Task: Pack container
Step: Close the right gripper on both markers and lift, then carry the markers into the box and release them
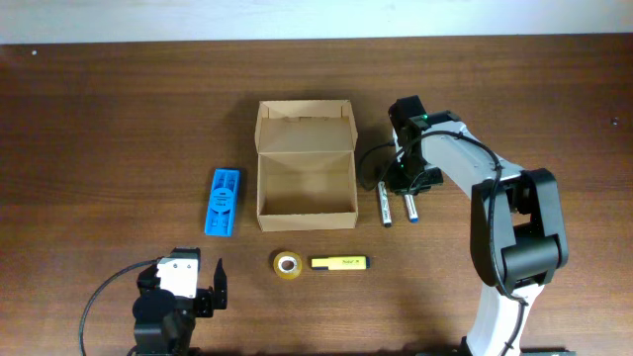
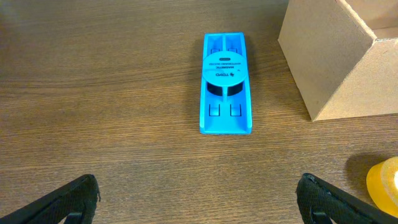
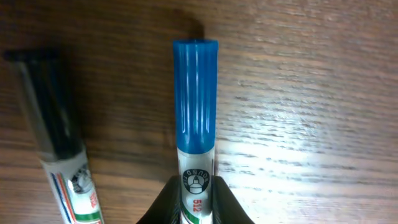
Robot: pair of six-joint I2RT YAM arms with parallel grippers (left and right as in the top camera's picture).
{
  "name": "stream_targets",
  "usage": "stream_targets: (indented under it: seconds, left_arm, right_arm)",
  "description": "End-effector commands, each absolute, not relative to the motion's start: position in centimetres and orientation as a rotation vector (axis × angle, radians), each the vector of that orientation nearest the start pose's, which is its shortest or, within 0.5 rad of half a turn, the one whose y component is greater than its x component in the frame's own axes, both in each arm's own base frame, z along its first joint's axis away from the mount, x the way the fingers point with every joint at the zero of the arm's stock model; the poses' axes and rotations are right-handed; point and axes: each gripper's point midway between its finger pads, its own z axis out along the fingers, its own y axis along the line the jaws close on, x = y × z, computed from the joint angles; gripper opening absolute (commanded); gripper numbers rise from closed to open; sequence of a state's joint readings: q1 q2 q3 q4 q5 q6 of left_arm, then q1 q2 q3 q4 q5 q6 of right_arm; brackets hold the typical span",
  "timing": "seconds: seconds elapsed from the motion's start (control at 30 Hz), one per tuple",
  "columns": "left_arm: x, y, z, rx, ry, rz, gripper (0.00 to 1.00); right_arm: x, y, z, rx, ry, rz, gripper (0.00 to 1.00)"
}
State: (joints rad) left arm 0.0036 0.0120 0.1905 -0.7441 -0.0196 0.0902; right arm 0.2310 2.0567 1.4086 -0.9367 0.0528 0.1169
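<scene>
The tan cardboard box (image 1: 307,183) stands open at the table's middle, its flap lid raised at the back; its corner shows in the left wrist view (image 2: 336,62). My right gripper (image 1: 408,188) is shut on a blue-capped marker (image 3: 196,106), just right of the box; the marker's tip shows overhead (image 1: 410,213). A black-capped marker (image 1: 384,204) lies beside it (image 3: 53,130). My left gripper (image 1: 206,287) is open and empty at the front left, jaws wide apart in its wrist view (image 2: 199,202).
A flat blue plastic object (image 1: 223,202) lies left of the box (image 2: 226,84). A yellow tape roll (image 1: 288,264) and a yellow highlighter (image 1: 339,262) lie in front of the box. The tape's edge shows in the left wrist view (image 2: 385,183).
</scene>
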Motion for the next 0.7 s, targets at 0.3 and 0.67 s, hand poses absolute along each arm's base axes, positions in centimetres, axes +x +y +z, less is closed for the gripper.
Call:
stream_targets:
  seconds: [0.3, 0.67]
  left_arm:
    - [19.4, 0.7, 8.6, 0.086, 2.137, 0.101, 1.00]
    - [19.4, 0.7, 8.6, 0.086, 2.137, 0.101, 1.00]
  right_arm:
    - [39.8, 8.1, 9.1, -0.163, 2.986, -0.086, 0.15]
    - [37.2, 20.1, 16.7, -1.009, 2.667, 0.246, 0.16]
